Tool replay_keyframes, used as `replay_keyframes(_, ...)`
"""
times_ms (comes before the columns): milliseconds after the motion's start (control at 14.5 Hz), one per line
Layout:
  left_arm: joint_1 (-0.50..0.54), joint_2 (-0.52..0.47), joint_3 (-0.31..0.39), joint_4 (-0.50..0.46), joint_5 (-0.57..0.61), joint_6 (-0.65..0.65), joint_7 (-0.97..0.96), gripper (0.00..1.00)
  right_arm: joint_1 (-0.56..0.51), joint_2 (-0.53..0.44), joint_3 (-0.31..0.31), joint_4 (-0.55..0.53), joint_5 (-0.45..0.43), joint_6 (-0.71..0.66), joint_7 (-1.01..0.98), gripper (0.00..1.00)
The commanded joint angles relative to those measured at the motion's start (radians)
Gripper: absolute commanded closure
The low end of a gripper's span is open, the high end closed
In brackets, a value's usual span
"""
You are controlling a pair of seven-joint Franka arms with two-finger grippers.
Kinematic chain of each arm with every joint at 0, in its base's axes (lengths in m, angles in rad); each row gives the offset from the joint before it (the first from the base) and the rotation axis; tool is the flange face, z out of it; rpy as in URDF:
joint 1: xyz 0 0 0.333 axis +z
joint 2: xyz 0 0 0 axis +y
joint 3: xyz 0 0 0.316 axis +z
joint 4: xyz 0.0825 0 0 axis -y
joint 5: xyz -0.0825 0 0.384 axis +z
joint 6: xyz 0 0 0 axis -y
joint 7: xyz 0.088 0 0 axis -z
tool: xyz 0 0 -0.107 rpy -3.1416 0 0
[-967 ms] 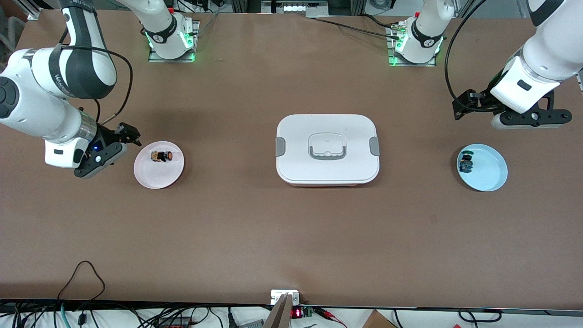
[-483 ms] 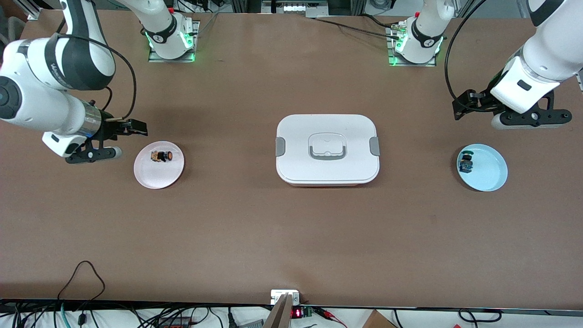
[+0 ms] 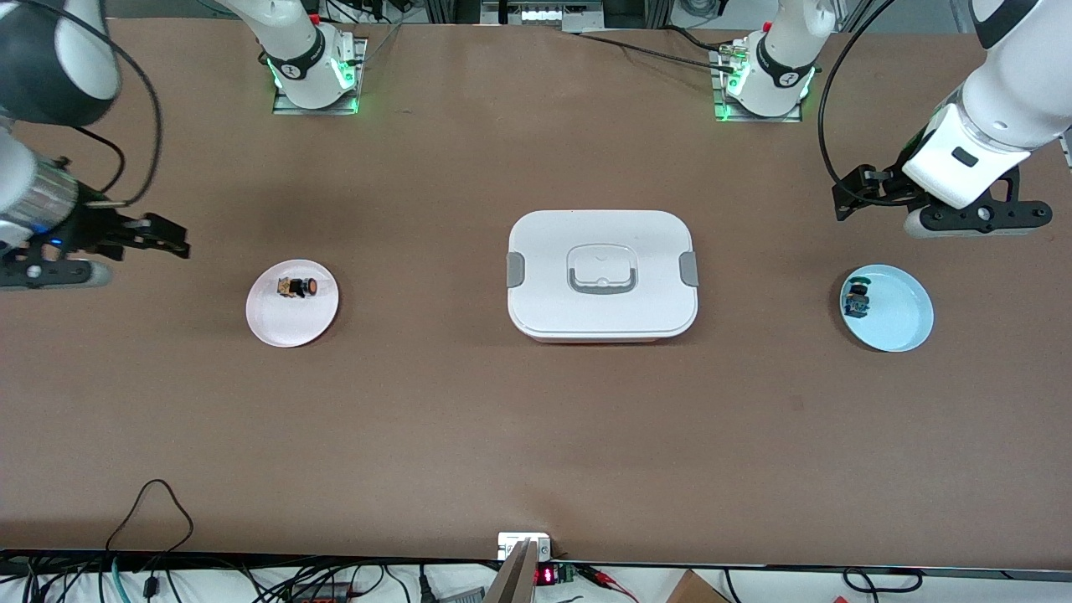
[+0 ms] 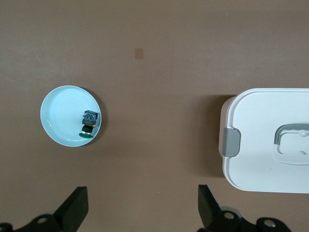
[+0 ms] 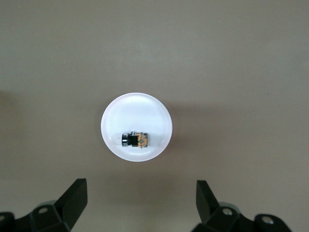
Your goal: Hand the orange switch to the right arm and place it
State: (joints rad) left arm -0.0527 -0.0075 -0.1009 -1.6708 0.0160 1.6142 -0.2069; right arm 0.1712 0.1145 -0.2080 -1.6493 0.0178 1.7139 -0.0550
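Two grippers, fingers released: right gripper over bare tabletop, orange switch at its 4 o'clock on pink plate; left gripper waits.

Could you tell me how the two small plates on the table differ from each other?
The pink plate sits toward the right arm's end of the table, while the blue plate sits toward the left arm's end. The pink plate holds the orange switch; the blue plate holds a green-capped switch. Both are small and round.
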Motion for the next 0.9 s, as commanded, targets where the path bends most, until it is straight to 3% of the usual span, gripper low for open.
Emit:
replay_keyframes(0, -0.002, 0.009, 0.004, 0.026, -0.007, -0.020, -0.002, 0.00, -0.102, 0.025, 0.067, 0.063, -0.010, -0.030, 0.015, 0.00)
replay_keyframes(207, -0.002, 0.009, 0.004, 0.026, -0.007, -0.020, -0.002, 0.00, -0.091, 0.011, 0.070, 0.040, -0.033, -0.027, 0.029, 0.00)
replay_keyframes(483, -0.001, 0.009, 0.004, 0.025, -0.007, -0.022, -0.002, 0.00, -0.090, -0.091, 0.071, -0.144, -0.029, 0.121, 0.029, 0.00)
replay_keyframes(829, -0.002, 0.009, 0.004, 0.026, -0.007, -0.027, -0.002, 0.00, -0.090, -0.073, 0.070, -0.093, -0.021, 0.099, 0.017, 0.00)
